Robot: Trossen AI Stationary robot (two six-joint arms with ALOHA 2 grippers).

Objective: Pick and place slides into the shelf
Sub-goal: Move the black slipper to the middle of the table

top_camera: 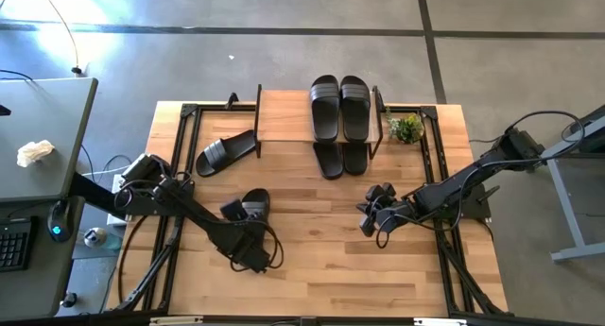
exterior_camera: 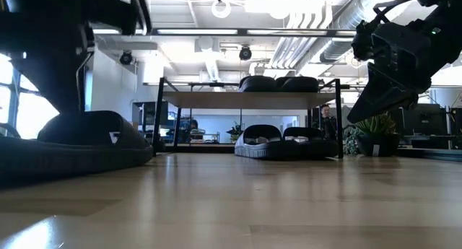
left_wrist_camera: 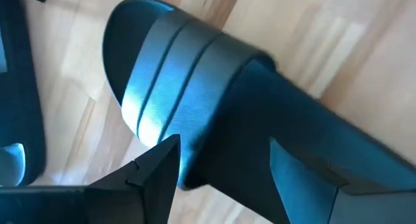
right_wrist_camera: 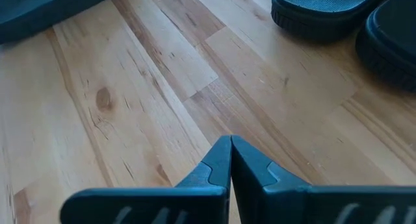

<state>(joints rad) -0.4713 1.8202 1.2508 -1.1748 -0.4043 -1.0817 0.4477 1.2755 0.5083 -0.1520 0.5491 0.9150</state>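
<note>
Six black slides show. Two lie on the shelf's (top_camera: 284, 113) light top board (top_camera: 325, 107) (top_camera: 355, 107). Two sit on its lower level, heels sticking out toward me (top_camera: 329, 160) (top_camera: 355, 158) (right_wrist_camera: 325, 10). One lies flat on the table left of the shelf (top_camera: 225, 154). The last slide (top_camera: 255, 205) (exterior_camera: 79, 137) (left_wrist_camera: 175, 74) rests sole-down under my left gripper (top_camera: 238, 213) (left_wrist_camera: 224, 152), which is open and comes down from above, a finger on either side of the strap's rear edge. My right gripper (top_camera: 373, 217) (right_wrist_camera: 231, 149) is shut and hovers over bare wood (exterior_camera: 382, 68). My left gripper has one fingertip (left_wrist_camera: 166, 152) right at the edge of the slide's striped strap (left_wrist_camera: 188, 130), and the other finger (left_wrist_camera: 305, 175) over the dark footbed behind it. I cannot tell whether either finger touches. The slide lies flat on the table.
A small potted plant (top_camera: 406, 128) (exterior_camera: 375, 130) stands at the shelf's right end. The shelf's black frame legs (exterior_camera: 160, 115) stand at the table's far side. Bare wood lies between the two arms (top_camera: 317, 231). A grey desk (top_camera: 47, 128) stands beyond the table's left edge.
</note>
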